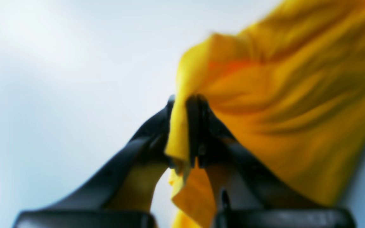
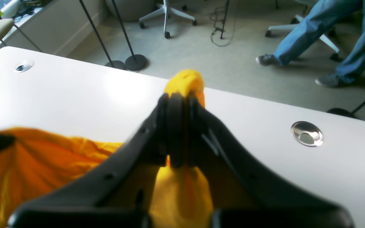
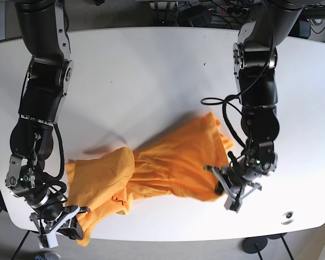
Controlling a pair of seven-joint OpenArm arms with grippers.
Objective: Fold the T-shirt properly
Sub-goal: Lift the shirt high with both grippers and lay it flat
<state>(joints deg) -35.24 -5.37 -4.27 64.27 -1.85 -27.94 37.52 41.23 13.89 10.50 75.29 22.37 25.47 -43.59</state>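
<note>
The yellow-orange T-shirt (image 3: 151, 173) is held up bunched and stretched above the front of the white table (image 3: 141, 76). My left gripper (image 3: 223, 187), on the base view's right, is shut on the shirt's edge; in the left wrist view the gripper (image 1: 185, 126) pinches a fold of the cloth (image 1: 280, 95). My right gripper (image 3: 76, 219), on the base view's left, is shut on the other end of the shirt near the table's front edge; in the right wrist view the gripper (image 2: 177, 126) clamps cloth (image 2: 187, 80) that sticks out past its tips.
Metal cable grommets (image 2: 307, 133) sit in the table top near its corners. Beyond the table's edge are stand bases (image 2: 135, 61), office chairs and a seated person's legs (image 2: 312, 34). Cables hang from the left arm (image 3: 227, 108).
</note>
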